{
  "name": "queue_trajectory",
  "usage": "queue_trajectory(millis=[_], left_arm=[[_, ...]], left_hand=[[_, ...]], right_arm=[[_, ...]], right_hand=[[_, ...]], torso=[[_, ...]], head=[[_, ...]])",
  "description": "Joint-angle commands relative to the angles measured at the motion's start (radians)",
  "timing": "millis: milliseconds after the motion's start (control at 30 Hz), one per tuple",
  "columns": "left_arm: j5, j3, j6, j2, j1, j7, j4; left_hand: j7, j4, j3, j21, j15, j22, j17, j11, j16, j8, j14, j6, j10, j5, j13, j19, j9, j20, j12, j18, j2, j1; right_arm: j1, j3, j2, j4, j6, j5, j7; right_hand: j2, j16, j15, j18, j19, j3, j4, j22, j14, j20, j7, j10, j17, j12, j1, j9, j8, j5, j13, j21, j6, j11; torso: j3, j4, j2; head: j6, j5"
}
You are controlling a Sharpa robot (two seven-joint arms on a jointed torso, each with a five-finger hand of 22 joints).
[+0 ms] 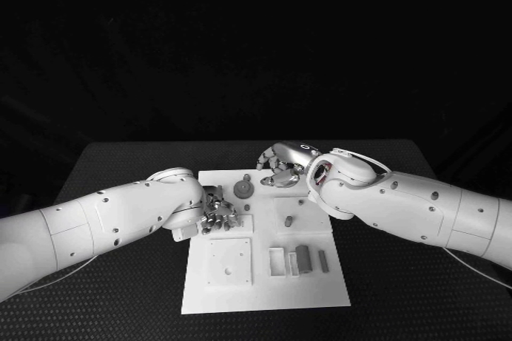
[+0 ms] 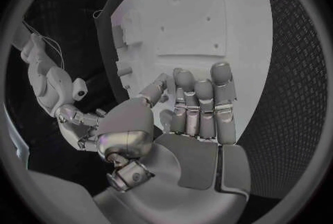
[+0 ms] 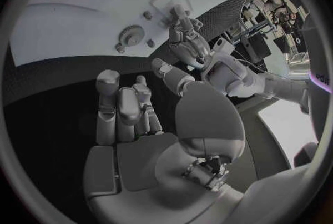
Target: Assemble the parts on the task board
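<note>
1. Task board (image 1: 267, 282): white plate lying flat at the middle of the black table (image 1: 405, 296).
2. Left hand (image 1: 219, 214): over the board's left edge, about halfway along it. In the left wrist view its fingers (image 2: 201, 107) lie extended side by side, thumb apart, with a small grey part between them.
3. Right hand (image 1: 283, 163): at the board's far edge. In the right wrist view its fingers (image 3: 121, 104) are loosely curled and hold nothing.
4. Gear-shaped part (image 1: 244, 188): on the board's far left area, between the two hands.
5. Small peg (image 1: 288, 221): standing on the board right of its centre.
6. Grey block parts (image 1: 303, 258): grouped on the board's near right area, beside a square inset panel (image 1: 229, 261).
</note>
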Motion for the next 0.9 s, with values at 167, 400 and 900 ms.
queue_trajectory(millis=[167,400,900], left_arm=[[0.011,-0.007,0.032,-0.005,-0.008,-0.024,-0.011],[0.023,-0.007,0.045,-0.008,-0.008,-0.023,-0.019],[0.034,-0.006,0.057,-0.01,-0.008,-0.021,-0.022]], left_hand=[[-0.004,-0.008,0.009,0.006,-0.015,0.023,-0.002,-0.004,0.008,-0.004,0.008,0.004,0.004,0.004,0.001,0.0,0.001,-0.01,0.004,0.02,0.054,0.051],[-0.006,-0.009,0.013,0.01,-0.017,0.023,-0.002,-0.005,0.009,-0.006,0.009,0.008,0.006,0.005,0.001,0.0,0.001,-0.012,0.006,0.021,0.051,0.058],[-0.007,-0.01,0.017,0.014,-0.019,0.024,-0.001,-0.007,0.011,-0.01,0.011,0.012,0.008,0.005,0.002,0.0,0.001,-0.013,0.007,0.02,0.048,0.066]], right_arm=[[0.0,0.0,0.002,-0.001,0.018,-0.008,0.0],[0.0,0.0,0.003,-0.002,0.019,-0.008,0.0],[0.0,0.0,0.004,-0.003,0.02,-0.008,0.0]], right_hand=[[0.009,-0.005,0.006,0.084,0.0,0.0,-0.006,0.016,-0.004,-0.007,0.009,-0.002,-0.001,0.0,0.005,-0.002,-0.005,0.003,-0.001,-0.006,0.002,0.005],[0.009,-0.006,0.006,0.084,-0.001,0.0,-0.006,0.016,-0.004,-0.006,0.009,-0.003,-0.002,0.0,0.005,-0.002,-0.006,0.003,-0.002,-0.006,0.001,0.005],[0.01,-0.006,0.006,0.084,-0.001,0.0,-0.007,0.016,-0.004,-0.006,0.009,-0.003,-0.001,0.0,0.005,-0.002,-0.006,0.003,-0.002,-0.007,0.001,0.005]], torso=[[-0.0005,0.0,0.0],[-0.0004,0.0011,0.0],[-0.0004,0.0002,0.0]], head=[[-0.003,-0.001],[-0.004,0.0],[-0.005,0.001]])
